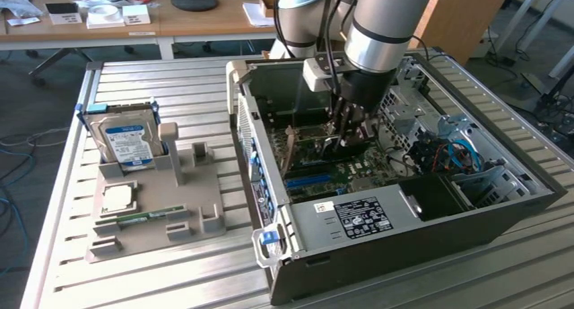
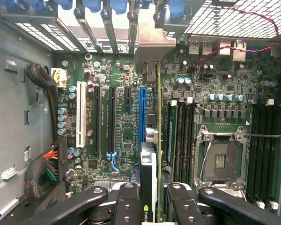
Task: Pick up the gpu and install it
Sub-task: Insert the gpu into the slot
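Inside the open grey metal computer case, above its green motherboard, my gripper is clamped on the thin dark gpu card, edge-down beside the long blue slot beneath my fingers: mid-install, I judge, needing square alignment before seating.

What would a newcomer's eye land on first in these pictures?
The silver robot arm reaching down into the open computer case on the slatted table stands out first. Inside, its pincer is shut on the gpu, held edge-on over the green motherboard, right by the long blue slot. On the exterior view's left, a blue-labelled hard drive stands in a grey holder.
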`<control>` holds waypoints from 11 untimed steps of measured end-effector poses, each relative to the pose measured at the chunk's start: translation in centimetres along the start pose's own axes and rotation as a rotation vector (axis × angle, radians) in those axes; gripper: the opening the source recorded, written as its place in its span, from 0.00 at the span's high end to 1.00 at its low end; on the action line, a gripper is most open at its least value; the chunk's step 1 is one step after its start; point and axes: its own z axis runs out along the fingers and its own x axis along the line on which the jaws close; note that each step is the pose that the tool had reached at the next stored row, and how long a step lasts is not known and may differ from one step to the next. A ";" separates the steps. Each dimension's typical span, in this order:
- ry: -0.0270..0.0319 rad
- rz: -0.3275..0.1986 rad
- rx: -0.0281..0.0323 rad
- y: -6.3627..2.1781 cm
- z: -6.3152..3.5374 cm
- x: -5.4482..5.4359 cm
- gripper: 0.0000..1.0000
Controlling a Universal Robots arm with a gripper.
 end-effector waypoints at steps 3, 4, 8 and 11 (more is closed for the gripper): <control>-0.0001 0.000 -0.0004 0.00 0.00 0.0 0.73; -0.0001 0.000 -0.0016 0.00 0.01 0.0 0.73; -0.0001 0.000 -0.0040 -0.02 0.01 0.0 0.73; -0.0001 0.000 -0.0041 -0.02 0.00 0.0 0.73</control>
